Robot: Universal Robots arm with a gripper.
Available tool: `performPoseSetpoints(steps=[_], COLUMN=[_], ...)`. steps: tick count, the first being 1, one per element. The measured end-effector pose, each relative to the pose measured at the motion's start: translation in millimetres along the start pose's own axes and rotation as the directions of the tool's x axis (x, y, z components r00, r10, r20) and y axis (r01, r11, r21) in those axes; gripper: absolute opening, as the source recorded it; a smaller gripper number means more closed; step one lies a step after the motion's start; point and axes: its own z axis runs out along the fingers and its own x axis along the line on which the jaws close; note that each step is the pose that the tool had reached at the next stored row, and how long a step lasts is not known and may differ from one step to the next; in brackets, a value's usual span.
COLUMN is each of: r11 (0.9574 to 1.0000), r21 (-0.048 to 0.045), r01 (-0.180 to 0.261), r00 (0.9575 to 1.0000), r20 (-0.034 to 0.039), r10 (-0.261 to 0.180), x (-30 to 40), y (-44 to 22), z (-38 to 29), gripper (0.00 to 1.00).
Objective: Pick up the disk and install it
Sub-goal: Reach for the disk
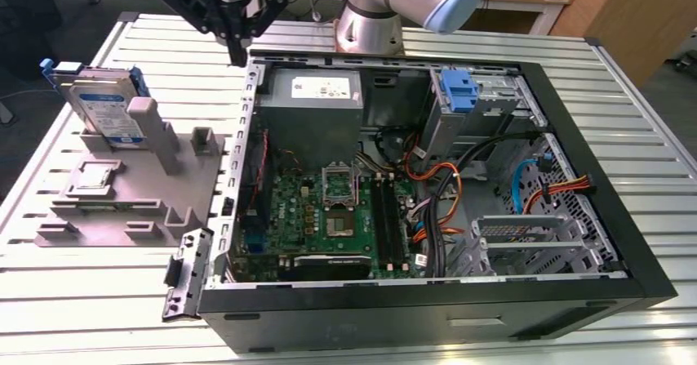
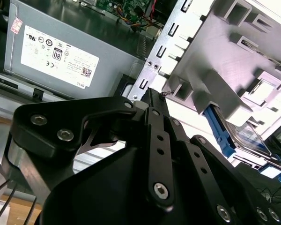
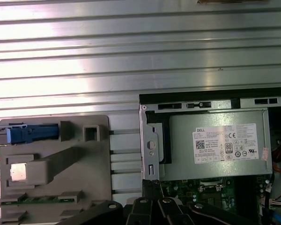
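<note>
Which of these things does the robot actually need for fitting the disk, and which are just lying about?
Part of the job: the disk, standing in the grey holder; the arm's fingers; the open computer case.
Just there: power supply; motherboard; cables; slatted table.

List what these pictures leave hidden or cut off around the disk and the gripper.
- The gripper, exterior view: its wrist end is cut off by the picture's edge.
- The disk, exterior view: its lower end is hidden inside the grey holder.
- The disk, first wrist view: seen edge-on and cut by the picture's edge, so its label is hidden.
- The disk, second wrist view: its far end reaches the picture's right edge.
</note>
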Motion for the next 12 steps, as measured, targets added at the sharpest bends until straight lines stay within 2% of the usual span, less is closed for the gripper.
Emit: performPoseSetpoints(steps=[12], r11=[1.0], r21=[-0.0001], r01=[0.0], r00=[1.0], r20=[-0.0016], r10=[0.0], x=[1.4], y=[-0.1], z=[0.4], gripper=[0.1])
